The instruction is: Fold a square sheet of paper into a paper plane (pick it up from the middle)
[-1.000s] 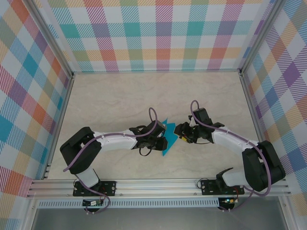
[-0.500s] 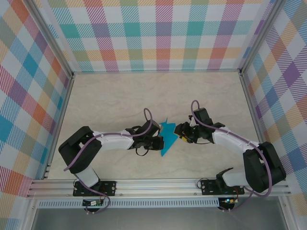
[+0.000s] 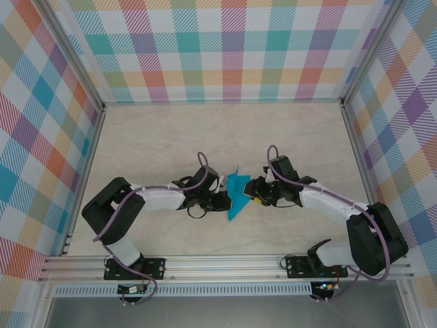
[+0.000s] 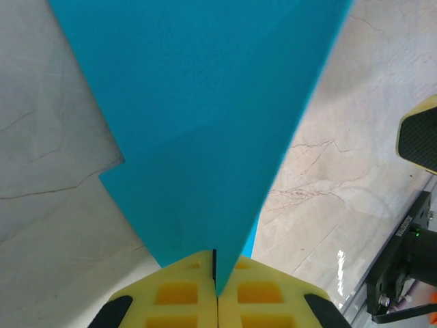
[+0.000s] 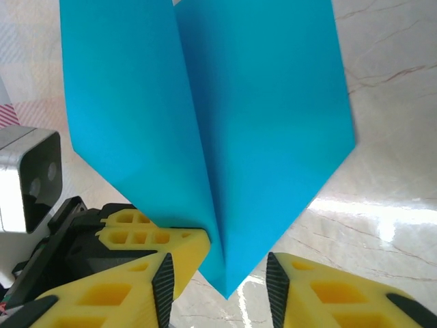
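Paper plane sits pinched at its edge in my tight-closed left tool. My right wrist view shows its centre crease, with my right tool parted astride its tip. The table stretches wide beyond it.

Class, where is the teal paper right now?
In the top view the teal paper sits near mid-table, pinched in the shut jaws of the left gripper, beside the right gripper.
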`<action>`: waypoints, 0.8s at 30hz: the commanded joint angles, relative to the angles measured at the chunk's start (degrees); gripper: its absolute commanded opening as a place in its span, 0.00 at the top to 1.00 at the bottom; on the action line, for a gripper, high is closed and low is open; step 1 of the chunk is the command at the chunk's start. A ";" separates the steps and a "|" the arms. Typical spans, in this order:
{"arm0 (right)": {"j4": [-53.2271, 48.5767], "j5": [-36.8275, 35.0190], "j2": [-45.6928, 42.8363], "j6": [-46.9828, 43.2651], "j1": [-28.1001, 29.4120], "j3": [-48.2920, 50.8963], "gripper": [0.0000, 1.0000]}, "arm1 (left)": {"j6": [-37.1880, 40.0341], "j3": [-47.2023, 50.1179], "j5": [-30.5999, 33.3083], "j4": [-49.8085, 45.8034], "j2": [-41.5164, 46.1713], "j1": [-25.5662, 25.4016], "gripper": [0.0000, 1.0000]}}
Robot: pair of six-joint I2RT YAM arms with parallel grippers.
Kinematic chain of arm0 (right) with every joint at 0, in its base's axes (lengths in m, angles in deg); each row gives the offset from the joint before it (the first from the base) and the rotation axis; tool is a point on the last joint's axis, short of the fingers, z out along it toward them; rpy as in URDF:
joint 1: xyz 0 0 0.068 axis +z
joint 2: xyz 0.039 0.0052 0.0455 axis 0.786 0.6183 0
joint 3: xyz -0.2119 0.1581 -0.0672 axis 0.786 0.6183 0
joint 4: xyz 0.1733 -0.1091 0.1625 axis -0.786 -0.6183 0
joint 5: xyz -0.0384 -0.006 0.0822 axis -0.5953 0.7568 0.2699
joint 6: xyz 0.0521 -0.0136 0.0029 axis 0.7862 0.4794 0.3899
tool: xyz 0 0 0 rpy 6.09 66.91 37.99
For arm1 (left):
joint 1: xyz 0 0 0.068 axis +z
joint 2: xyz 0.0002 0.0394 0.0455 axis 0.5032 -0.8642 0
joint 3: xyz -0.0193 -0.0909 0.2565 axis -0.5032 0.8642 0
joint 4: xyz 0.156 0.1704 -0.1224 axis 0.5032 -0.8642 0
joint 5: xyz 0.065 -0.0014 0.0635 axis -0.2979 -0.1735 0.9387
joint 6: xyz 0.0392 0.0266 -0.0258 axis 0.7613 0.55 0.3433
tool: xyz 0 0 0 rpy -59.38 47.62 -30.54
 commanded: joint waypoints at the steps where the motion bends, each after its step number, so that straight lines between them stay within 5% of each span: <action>1: 2.12 0.66 -0.18 0.75 1.11 -1.40 0.62 | -0.67 1.61 -3.39 2.86 -1.68 1.01 0.94; 14: 9.90 3.69 8.30 1.90 7.10 -7.65 0.85 | -1.47 2.68 -3.95 3.06 -3.64 1.70 0.94; 24: 9.64 -0.77 16.42 3.77 7.77 -10.72 0.90 | -1.40 3.16 -4.25 2.61 -3.35 2.13 0.94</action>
